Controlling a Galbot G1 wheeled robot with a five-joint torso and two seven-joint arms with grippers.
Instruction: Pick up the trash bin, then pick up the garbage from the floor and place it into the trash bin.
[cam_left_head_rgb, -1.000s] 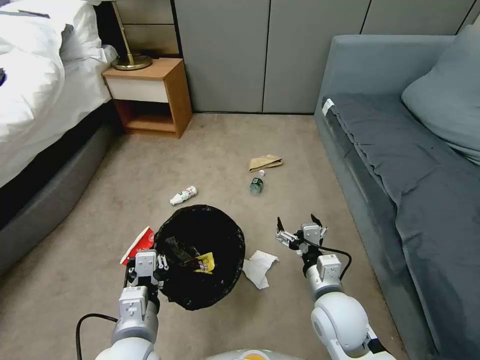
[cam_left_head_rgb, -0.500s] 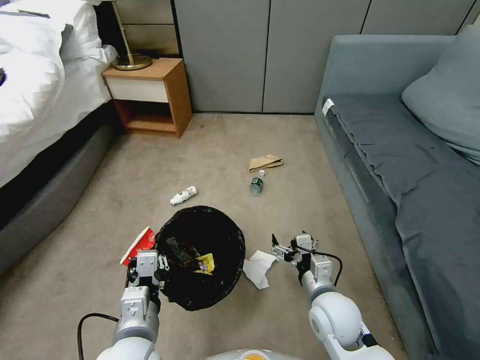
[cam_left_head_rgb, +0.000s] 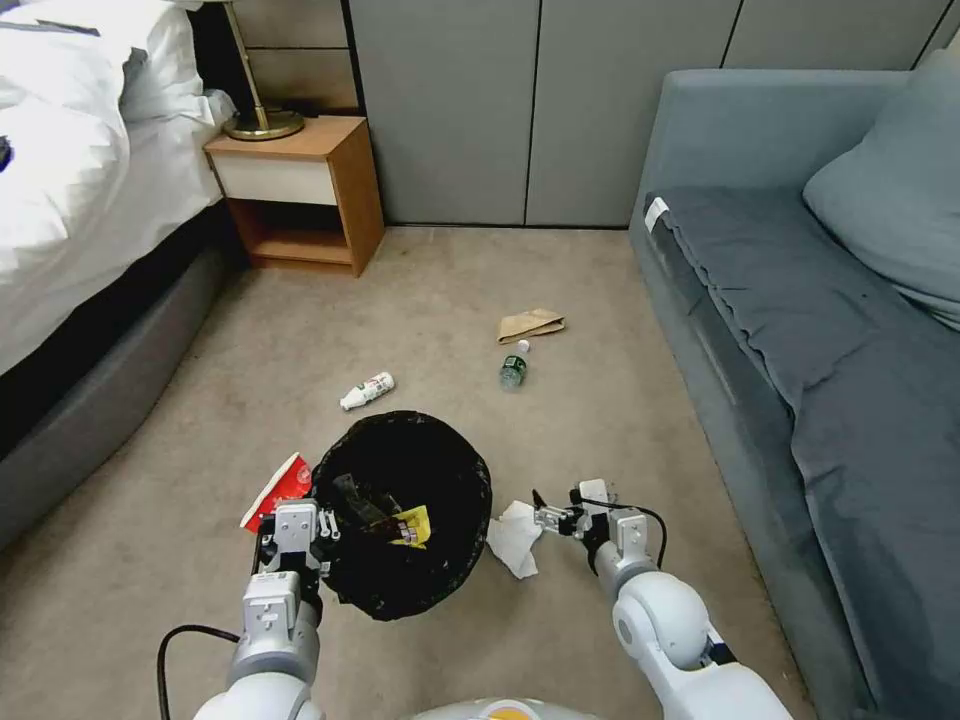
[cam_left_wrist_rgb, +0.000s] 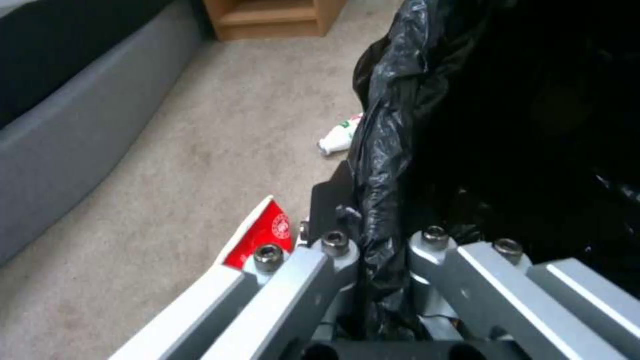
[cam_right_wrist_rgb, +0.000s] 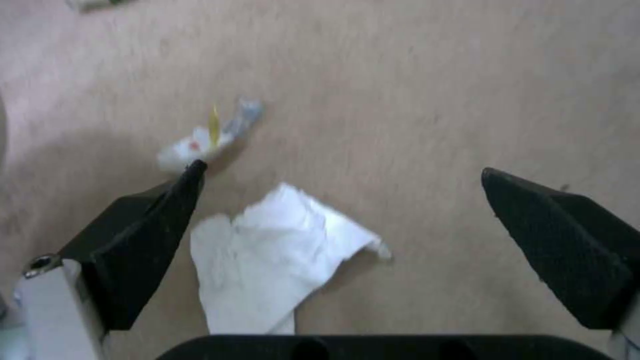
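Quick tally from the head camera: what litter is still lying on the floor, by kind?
Bottles: 2, the white bottle and the clear bottle
Crumpled white paper: 1
Brown paper bag: 1
Red paper cup: 1
Total: 5

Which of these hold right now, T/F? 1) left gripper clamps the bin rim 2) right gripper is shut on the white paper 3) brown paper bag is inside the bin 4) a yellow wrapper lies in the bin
1) The left gripper clamps the trash bin rim: true.
2) The right gripper is shut on the white paper: false; it is open above the paper on the floor.
3) The brown paper bag is inside the bin: false; it lies on the carpet beyond the bin.
4) A yellow wrapper lies in the bin: true.
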